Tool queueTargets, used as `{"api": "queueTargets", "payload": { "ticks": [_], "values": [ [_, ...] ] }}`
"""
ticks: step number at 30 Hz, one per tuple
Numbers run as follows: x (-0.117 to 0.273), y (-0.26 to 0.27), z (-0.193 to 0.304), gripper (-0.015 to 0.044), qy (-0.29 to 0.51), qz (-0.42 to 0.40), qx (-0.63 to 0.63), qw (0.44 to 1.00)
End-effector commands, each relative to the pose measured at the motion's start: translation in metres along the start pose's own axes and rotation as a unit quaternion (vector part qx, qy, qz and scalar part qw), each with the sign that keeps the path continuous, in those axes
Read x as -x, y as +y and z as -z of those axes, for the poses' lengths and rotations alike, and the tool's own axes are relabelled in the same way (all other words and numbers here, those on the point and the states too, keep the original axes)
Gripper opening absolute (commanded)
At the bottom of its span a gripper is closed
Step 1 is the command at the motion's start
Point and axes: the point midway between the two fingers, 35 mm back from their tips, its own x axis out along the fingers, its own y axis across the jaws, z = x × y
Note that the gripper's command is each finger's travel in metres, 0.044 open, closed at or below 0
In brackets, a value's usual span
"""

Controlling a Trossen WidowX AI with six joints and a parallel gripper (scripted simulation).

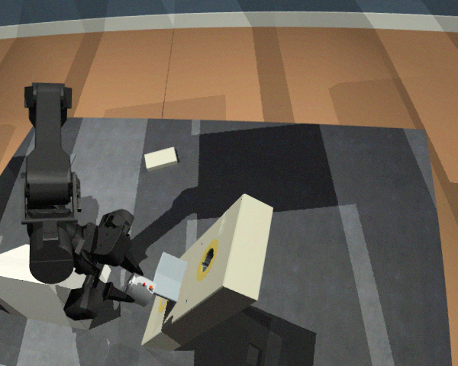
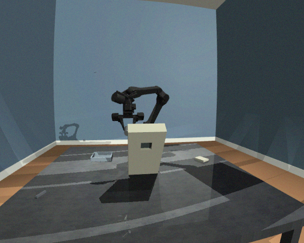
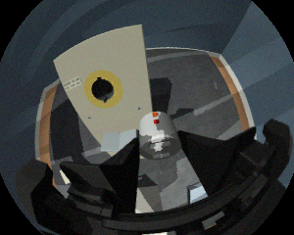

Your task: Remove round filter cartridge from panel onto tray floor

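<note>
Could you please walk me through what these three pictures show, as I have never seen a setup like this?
The dark machine is a robot arm with a two-fingered gripper at its end. One picture looks down from above, one looks across the room from behind the panel, and the round one comes from a camera on the arm's wrist.

The cream slab is the panel, standing upright on a dark mat. Its yellow-ringed hole is where the cartridge sat; it is now out.

The gripper is shut on that cartridge, a pale cylinder with red marks on its face, held in the air apart from the panel.

Also on the mat: a light blue tray, where the cartridge should end up, and a small cream block.
</note>
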Motion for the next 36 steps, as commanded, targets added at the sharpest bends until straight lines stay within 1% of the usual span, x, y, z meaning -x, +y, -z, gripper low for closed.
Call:
{"api": "queueTargets", "payload": {
  "ticks": [1, 6, 11, 16, 21, 23, 31, 36],
  "values": [
    [0.003, -0.01, 0.005, 0.0, 0.003, 0.017, -0.027, 0.999],
    [0.016, -0.052, 0.029, 0.0, 0.013, 0.083, -0.132, 0.988],
    [0.031, -0.091, 0.056, 0.0, 0.015, 0.149, -0.239, 0.959],
    [0.048, -0.127, 0.088, 0.0, 0.009, 0.212, -0.346, 0.914],
    [0.065, -0.156, 0.123, 0.0, -0.003, 0.27, -0.444, 0.854],
    [0.067, -0.16, 0.127, 0.0, -0.005, 0.278, -0.457, 0.845],
    [0.067, -0.161, 0.129, 0.0, -0.006, 0.279, -0.458, 0.844],
    [0.066, -0.178, 0.168, 0.0, -0.009, 0.306, -0.496, 0.812]
  ]
}}
